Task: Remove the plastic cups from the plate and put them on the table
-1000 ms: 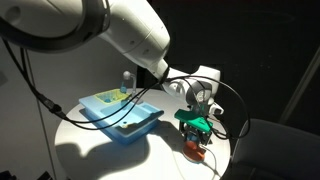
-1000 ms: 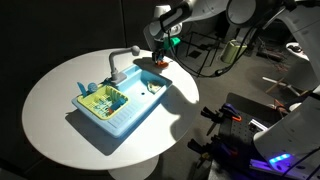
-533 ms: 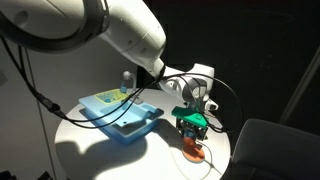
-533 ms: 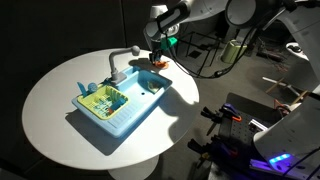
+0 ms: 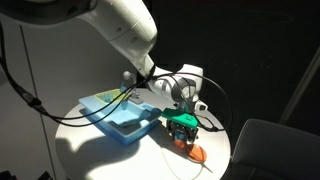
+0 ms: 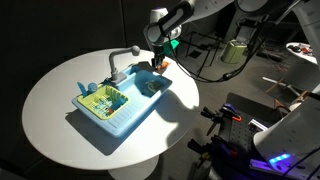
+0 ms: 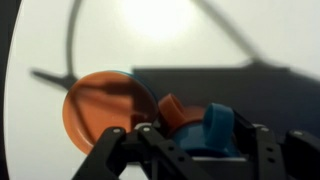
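My gripper [image 7: 200, 142] is shut on a bright-blue plastic cup [image 7: 218, 124]. An orange cup [image 7: 170, 108] is stacked beneath it. In the wrist view the flat orange plate [image 7: 103, 108] lies bare on the white table [image 7: 200, 40], to the left of the held cups. In an exterior view the gripper [image 5: 181, 128] hangs above the table [image 5: 215, 135], up and left of the plate [image 5: 197, 152]. In an exterior view the gripper [image 6: 160, 60] is at the far edge of the table [image 6: 55, 110].
A large light-blue rectangular tray [image 5: 120, 118] with small items in it takes up the middle of the table and also shows in an exterior view [image 6: 115, 108]. A greyish upright object [image 6: 118, 62] stands at its far side. The table edge is close behind the plate.
The gripper has moved sideways off the plate with the cups, toward the tray. The plate now lies uncovered.
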Robot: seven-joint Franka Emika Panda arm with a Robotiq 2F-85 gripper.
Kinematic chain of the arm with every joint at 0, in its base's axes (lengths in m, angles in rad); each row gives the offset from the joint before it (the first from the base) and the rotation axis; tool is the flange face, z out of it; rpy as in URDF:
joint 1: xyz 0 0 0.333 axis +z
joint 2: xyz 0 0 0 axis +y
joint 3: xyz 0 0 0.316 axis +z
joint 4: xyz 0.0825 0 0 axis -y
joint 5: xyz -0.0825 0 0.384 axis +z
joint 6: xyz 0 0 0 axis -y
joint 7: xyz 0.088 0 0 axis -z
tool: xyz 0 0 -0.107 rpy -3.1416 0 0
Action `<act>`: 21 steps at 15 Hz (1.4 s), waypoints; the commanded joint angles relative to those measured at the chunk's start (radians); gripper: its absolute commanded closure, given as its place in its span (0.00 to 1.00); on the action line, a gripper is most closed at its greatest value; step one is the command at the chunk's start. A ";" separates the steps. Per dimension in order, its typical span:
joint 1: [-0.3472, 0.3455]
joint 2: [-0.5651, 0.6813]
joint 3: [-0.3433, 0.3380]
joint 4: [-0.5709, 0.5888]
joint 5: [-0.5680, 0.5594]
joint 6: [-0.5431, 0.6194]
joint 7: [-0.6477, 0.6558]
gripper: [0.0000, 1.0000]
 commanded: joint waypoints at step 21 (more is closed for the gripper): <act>-0.025 -0.452 -0.068 -0.761 -0.050 0.333 -0.014 0.66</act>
